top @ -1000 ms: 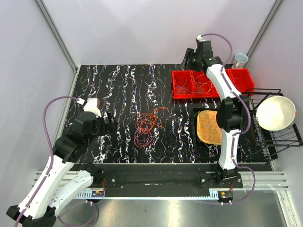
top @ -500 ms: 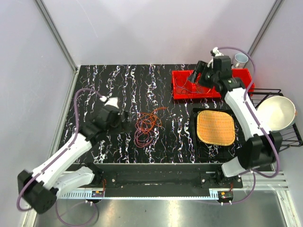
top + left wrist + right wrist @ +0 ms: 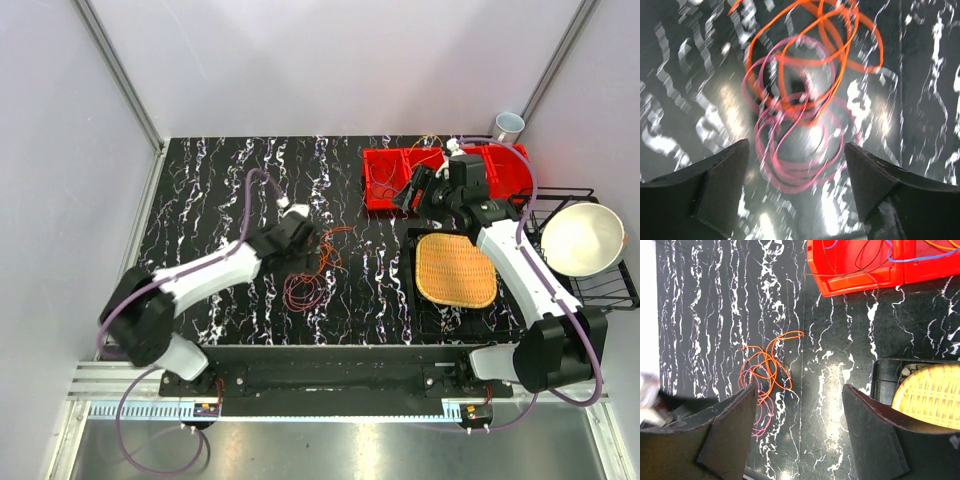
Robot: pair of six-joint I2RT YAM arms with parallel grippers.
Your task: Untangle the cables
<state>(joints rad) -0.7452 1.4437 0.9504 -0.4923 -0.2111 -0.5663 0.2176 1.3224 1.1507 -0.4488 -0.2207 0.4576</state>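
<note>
A tangle of thin cables lies on the black marbled table: orange-red loops [image 3: 318,250] over pink-magenta loops [image 3: 300,292]. My left gripper [image 3: 308,241] hovers open just above the tangle's left side. In the left wrist view the orange-red loops [image 3: 810,55] and pink loops [image 3: 795,150] blur between the spread fingers [image 3: 715,190]. My right gripper [image 3: 412,190] is open and empty above the near edge of the red bin [image 3: 383,190]. The right wrist view shows the tangle [image 3: 767,362] and, in the bin [image 3: 860,275], blue [image 3: 920,256] and dark wires.
A second red bin [image 3: 512,165] stands right of the first. A woven yellow mat [image 3: 456,268] lies on a black tray. A wire rack with a white bowl [image 3: 580,238] stands at the right edge. A white cup [image 3: 509,125] stands at the back right.
My left arm has swung from the table's left side to the tangle. My right gripper has moved from behind the red bins towards their near left edge.
</note>
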